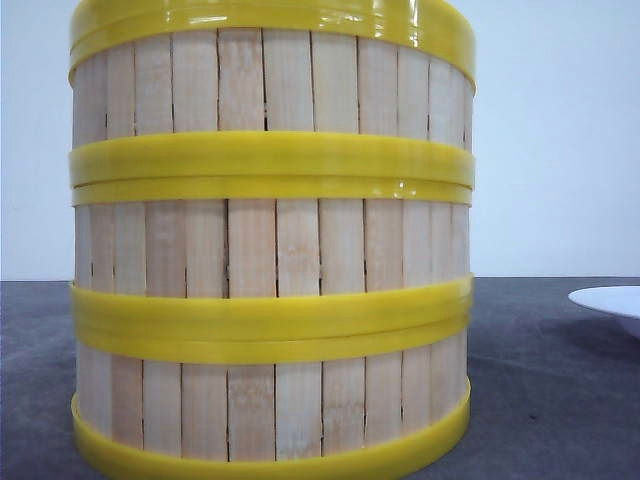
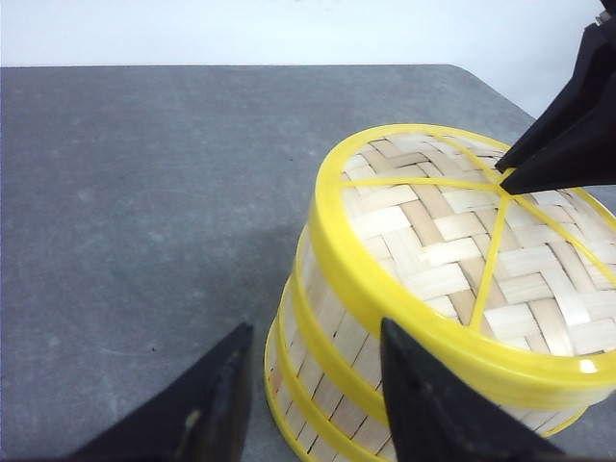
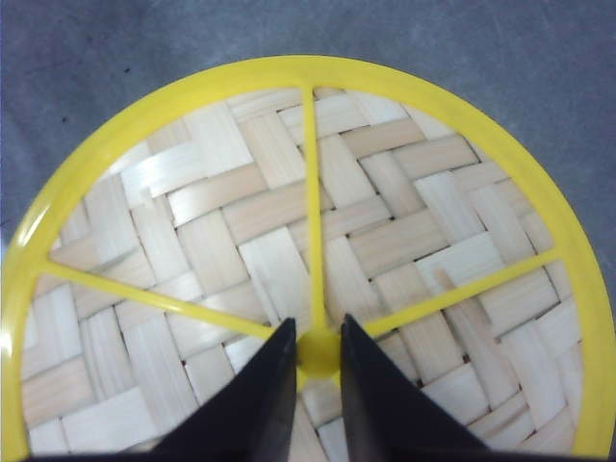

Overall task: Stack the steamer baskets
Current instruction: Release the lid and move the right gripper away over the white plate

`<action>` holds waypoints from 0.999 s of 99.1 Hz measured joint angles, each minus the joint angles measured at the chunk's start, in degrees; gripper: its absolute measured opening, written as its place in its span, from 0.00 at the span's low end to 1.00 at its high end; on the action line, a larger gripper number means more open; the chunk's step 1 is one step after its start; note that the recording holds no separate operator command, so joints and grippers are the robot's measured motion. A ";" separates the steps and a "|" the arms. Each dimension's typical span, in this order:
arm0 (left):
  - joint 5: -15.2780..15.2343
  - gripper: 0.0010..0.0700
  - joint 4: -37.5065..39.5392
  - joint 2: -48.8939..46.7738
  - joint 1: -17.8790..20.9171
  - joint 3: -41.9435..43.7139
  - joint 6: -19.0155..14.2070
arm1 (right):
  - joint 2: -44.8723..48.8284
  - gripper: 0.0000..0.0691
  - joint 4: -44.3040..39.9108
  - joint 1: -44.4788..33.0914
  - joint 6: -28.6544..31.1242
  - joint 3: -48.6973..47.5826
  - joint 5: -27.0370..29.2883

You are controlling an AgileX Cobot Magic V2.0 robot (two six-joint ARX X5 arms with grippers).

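Three steamer baskets (image 1: 270, 240) stand stacked on the desk (image 2: 144, 192). I see my right claw (image 3: 318, 351) directly above the stack's centre, narrowed around the top's yellow hub (image 3: 318, 354). My left claw (image 2: 308, 390), spread wide, hangs beside the stack.

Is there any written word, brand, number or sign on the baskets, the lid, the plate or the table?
None: no text shows in any view. The steamer baskets, the woven lid, the white plate and the grey table are all plain and unmarked.
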 joint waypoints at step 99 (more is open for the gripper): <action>0.00 0.33 -0.02 0.00 0.00 0.00 0.00 | -18.73 0.49 2.36 -0.09 -0.59 8.68 23.08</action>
